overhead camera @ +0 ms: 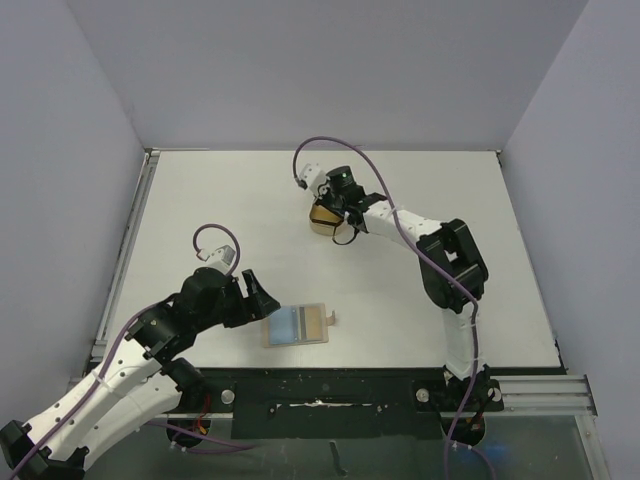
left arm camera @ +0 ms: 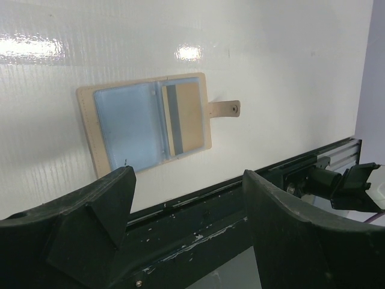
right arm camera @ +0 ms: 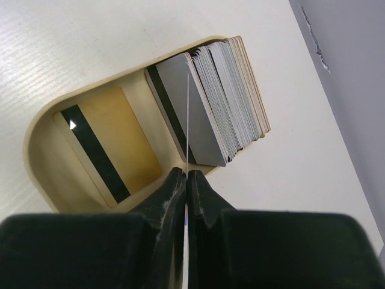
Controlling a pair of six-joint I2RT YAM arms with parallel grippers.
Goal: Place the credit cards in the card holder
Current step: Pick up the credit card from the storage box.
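Note:
The tan card holder [overhead camera: 297,324] lies open near the table's front edge, with its blue left pocket empty and a gold card in its right. In the left wrist view it [left arm camera: 144,120] shows its strap tab and snap. My left gripper [overhead camera: 262,297] is open and empty, just left of it. My right gripper [overhead camera: 345,226] is at the tan tray [overhead camera: 322,216], shut on a thin card [right arm camera: 187,120] seen edge-on. In the right wrist view the tray [right arm camera: 42,132] holds a leaning stack of cards [right arm camera: 222,96] and a gold card with a dark stripe [right arm camera: 108,144].
The black front rail [left arm camera: 228,198] runs along the table edge just below the card holder. The right arm stretches across the right half of the table. Purple walls close in the left, back and right sides.

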